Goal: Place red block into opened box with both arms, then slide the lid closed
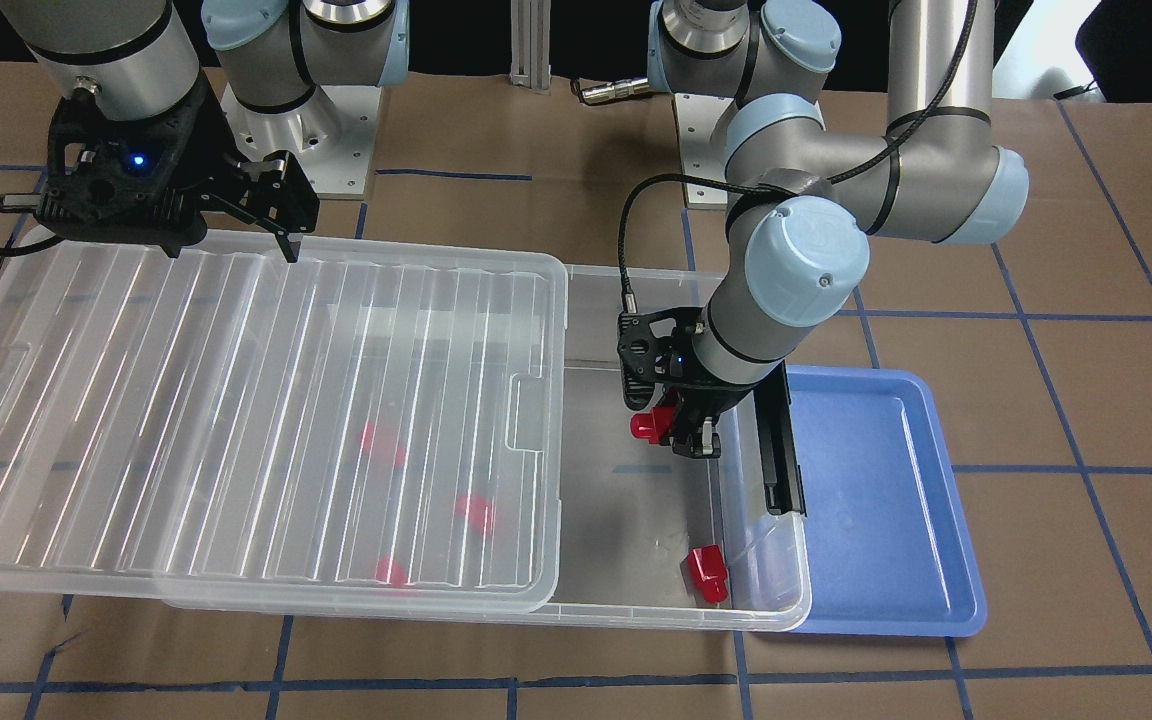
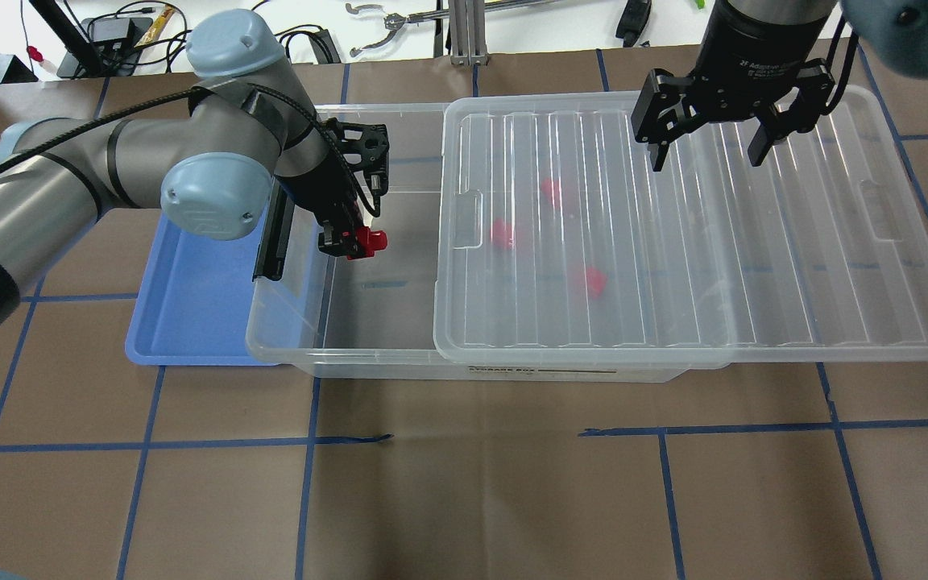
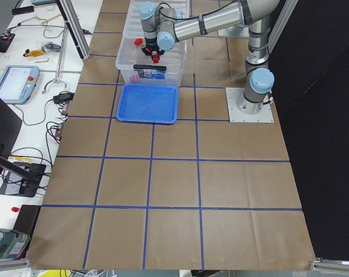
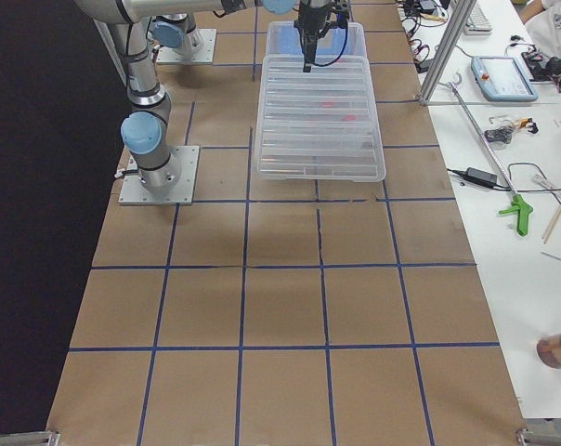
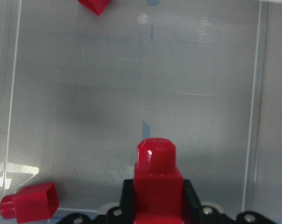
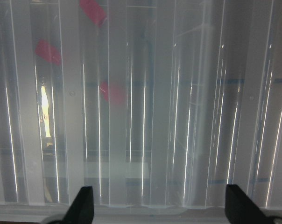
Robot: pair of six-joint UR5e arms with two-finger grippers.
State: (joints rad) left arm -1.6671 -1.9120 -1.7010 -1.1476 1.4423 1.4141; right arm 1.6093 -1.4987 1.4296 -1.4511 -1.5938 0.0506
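Tabletop point(image 2: 464, 499) is brown paper with a blue tape grid.

Risks, big to small:
- The lid point(image 2: 673, 266) covers roughly two thirds of the box point(image 2: 375, 322), the part away from the black clip bar point(image 2: 271, 242), and overhangs that end. A push on one long edge only could skew it and jam it on the rims.
- The box looks unanchored. Its clip end is against or over the blue tray point(image 2: 190, 314); can't tell which. A hard lid push could shove the box onto the tray.
- The left arm point(image 2: 109, 161) reaches into the uncovered clip end. If the lid moves before it clears, the lid edge hits the wrist.
- The right gripper point(image 2: 707, 153) hovers over the lid's robot-side edge, jaws spread, holding nothing.
- The left gripper point(image 2: 349, 239) has its jaws pinching the red block point(image 2: 370, 239) by the body, nub sticking out, apparently clear of the floor. Released there it may bounce or roll, though the walls should contain it.

Counts:
- 1 lid, 1 box, 1 tray, 2 arms.
- 5 red blocks: 1 held, 1 loose block point(image 1: 706, 577) in the open part's operator-side corner by the clip, and 3 covered blocks point(image 2: 593, 282) under the lid.
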